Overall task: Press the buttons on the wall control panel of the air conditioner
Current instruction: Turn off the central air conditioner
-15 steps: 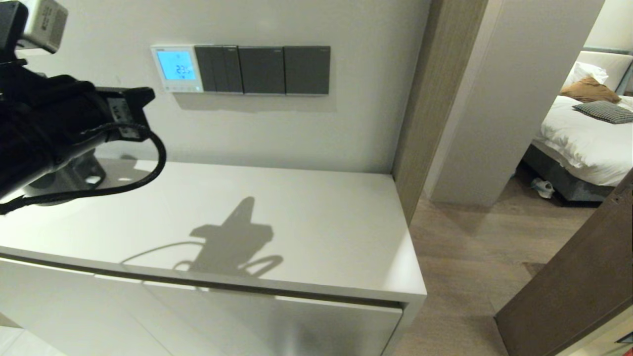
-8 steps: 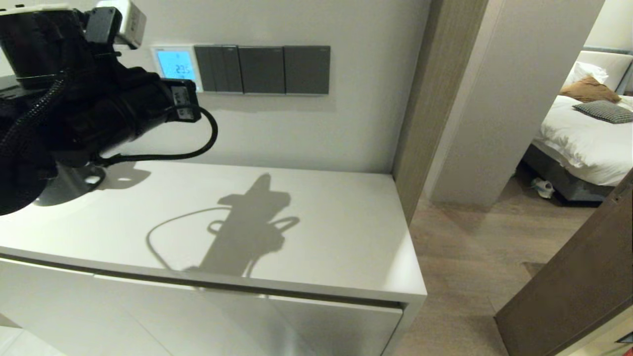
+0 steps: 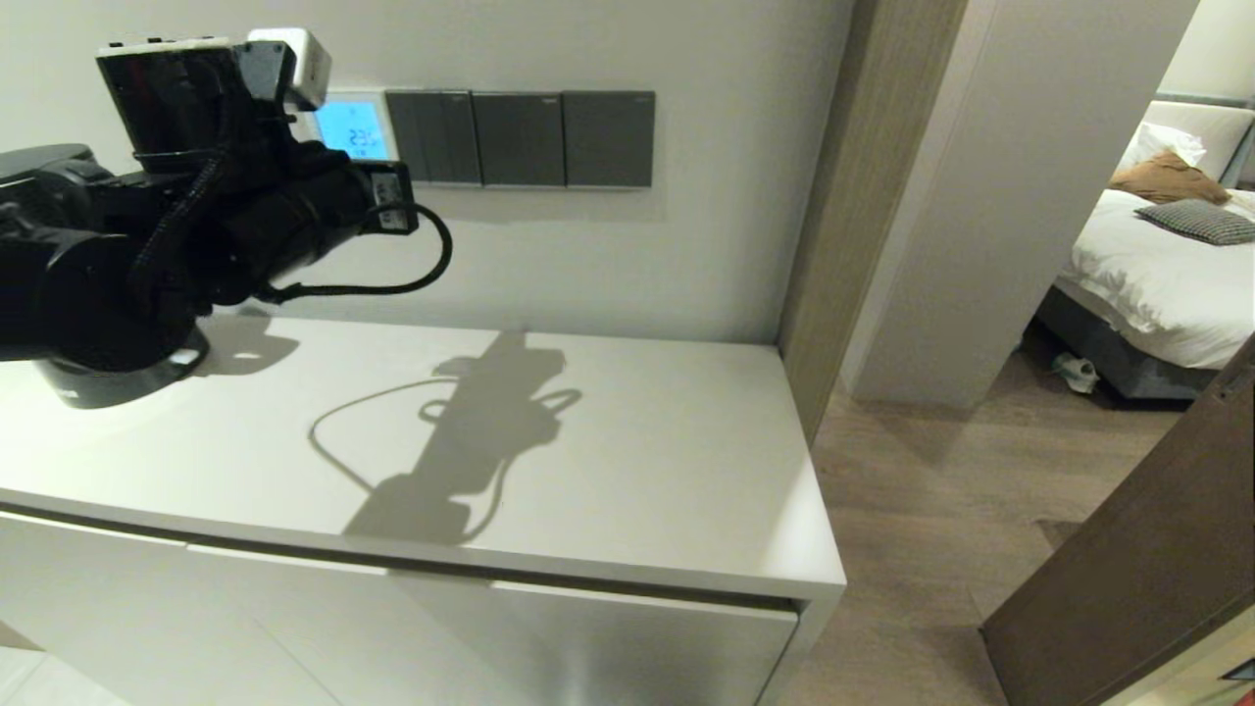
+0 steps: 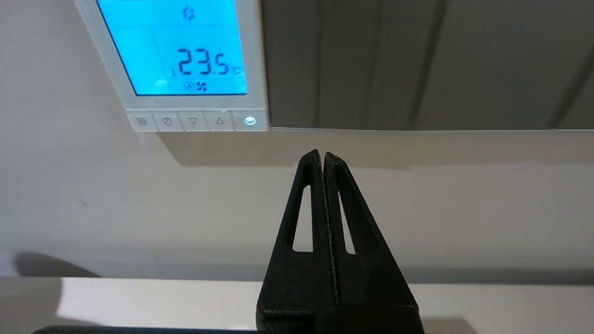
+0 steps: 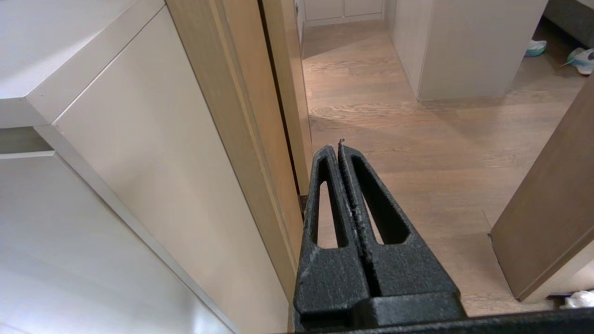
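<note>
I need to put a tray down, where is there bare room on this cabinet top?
The cabinet top is bare from the wall to its front edge, rightward to the door frame. Its left end is crowded: the left gripper hangs there, below the control panel.

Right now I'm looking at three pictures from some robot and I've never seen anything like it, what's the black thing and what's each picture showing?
The black thing is the robot's left arm, raised toward the wall over a white cabinet top. The wide picture comes from a camera on the robot's head. The other two come from cameras on its wrists, looking along the fingers. The left gripper is shut, holds nothing, and points at the wall just below the air conditioner control panel, not touching it. The lit screen reads 23.5, with a row of small buttons under it and dark wall switches beside it. The right gripper, also shut and holding nothing, hangs low by the cabinet's side, over the wooden floor.
</note>
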{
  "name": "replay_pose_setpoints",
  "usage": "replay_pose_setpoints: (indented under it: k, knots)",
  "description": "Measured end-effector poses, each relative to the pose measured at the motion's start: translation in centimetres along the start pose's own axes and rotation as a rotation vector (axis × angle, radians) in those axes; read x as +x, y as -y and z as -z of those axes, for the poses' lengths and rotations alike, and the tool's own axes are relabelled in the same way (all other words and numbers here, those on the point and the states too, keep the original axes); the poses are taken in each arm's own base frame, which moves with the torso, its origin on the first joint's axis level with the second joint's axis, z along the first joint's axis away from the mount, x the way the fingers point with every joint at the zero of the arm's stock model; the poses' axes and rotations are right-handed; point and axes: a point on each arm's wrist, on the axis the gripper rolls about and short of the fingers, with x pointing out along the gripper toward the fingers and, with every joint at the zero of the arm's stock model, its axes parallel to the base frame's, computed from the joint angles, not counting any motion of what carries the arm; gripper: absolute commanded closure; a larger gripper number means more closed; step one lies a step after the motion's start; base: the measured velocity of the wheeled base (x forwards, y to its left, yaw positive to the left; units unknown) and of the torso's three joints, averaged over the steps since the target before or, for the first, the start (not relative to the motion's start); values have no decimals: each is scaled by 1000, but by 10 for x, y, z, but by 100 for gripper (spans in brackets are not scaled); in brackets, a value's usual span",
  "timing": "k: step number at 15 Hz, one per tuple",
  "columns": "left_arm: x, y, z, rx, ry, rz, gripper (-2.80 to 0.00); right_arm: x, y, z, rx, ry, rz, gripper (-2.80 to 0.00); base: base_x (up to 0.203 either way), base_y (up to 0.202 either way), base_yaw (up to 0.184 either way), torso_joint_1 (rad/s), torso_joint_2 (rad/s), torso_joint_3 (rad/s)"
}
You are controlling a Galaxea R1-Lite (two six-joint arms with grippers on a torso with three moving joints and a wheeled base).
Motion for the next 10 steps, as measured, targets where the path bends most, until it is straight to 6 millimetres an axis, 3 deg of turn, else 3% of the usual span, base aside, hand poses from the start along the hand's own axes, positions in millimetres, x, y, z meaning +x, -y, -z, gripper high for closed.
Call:
replay_pose_setpoints:
  k: [10]
  knots:
    - [23, -17, 9, -35, -9, 32, 0, 0, 0, 0, 0, 0, 0, 0, 0, 0, 0, 0, 0, 0]
